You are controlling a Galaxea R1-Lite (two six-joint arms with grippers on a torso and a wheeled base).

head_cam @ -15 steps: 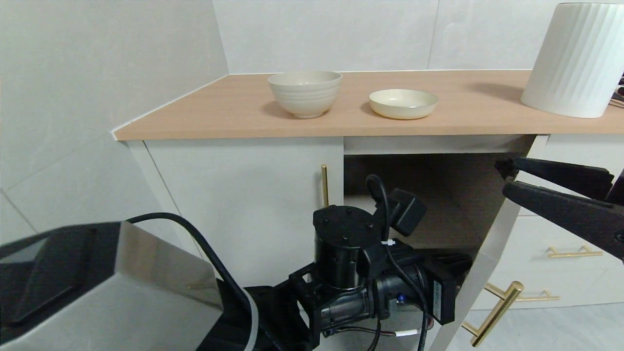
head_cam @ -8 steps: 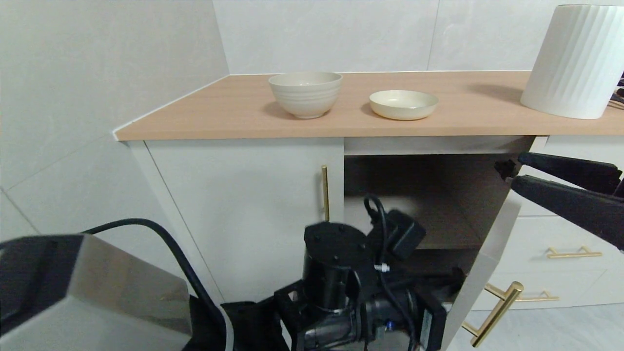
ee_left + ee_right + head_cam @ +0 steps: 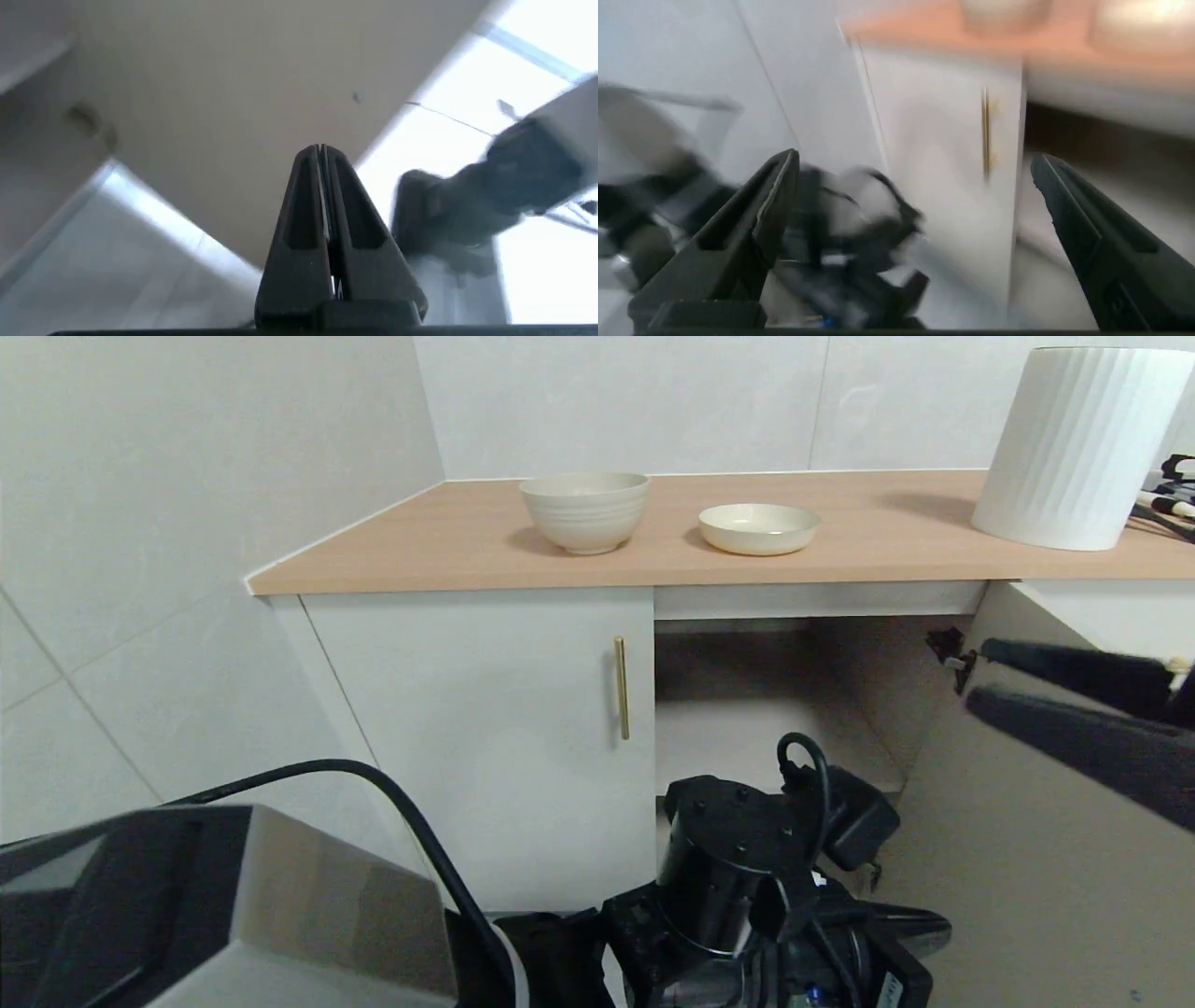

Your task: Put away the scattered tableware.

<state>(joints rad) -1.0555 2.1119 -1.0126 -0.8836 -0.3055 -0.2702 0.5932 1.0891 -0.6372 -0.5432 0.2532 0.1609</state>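
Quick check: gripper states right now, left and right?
Left gripper: closed, holding nothing.
Right gripper: open, empty.

Qty: 1 bowl (image 3: 584, 511), 1 shallow dish (image 3: 759, 528), 1 ribbed white bin (image 3: 1074, 446), 1 gold door handle (image 3: 621, 688).

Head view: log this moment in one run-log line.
bowl: on counter | dish: on counter, beside bowl | cabinet door: open | left gripper: shut, empty | right gripper: open, empty
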